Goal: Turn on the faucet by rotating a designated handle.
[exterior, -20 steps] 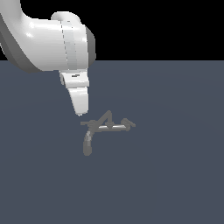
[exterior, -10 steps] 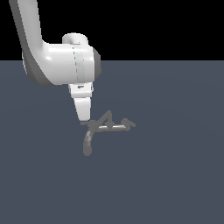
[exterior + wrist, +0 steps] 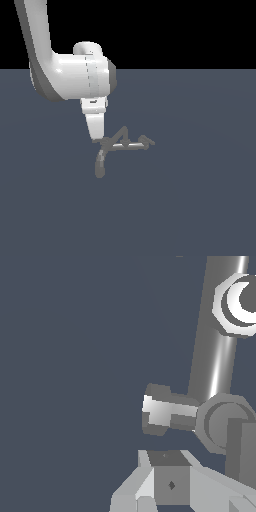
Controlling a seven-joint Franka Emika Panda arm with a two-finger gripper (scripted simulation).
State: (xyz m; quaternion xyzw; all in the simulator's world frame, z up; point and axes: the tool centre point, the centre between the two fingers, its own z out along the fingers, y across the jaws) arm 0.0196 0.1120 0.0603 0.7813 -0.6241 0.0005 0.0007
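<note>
The faucet (image 3: 122, 146) is a small grey fixture on the dark floor. Its curved spout (image 3: 100, 165) hangs toward the front and its shiny crossbar (image 3: 127, 146) runs to the exterior view's right. My gripper (image 3: 98, 139) points down, its tip at the faucet's left end, just above the spout's top. It looks shut, with nothing held. In the wrist view the handle (image 3: 162, 416) is a flat grey bar running down from the round hub (image 3: 225, 423). It lies just to the right of the fingertips (image 3: 170, 476). In the exterior view the gripper partly hides the handle.
A taller peak-shaped prong (image 3: 120, 133) rises from the crossbar's middle. A hooked, knobby prong (image 3: 147, 141) ends it on the exterior view's right. The white arm (image 3: 75, 82) hangs over the faucet from the upper left. Flat dark floor lies all around.
The arm has come down and shifted slightly to the exterior view's right, bringing the gripper tip from above the faucet to its left end. The faucet has not moved.
</note>
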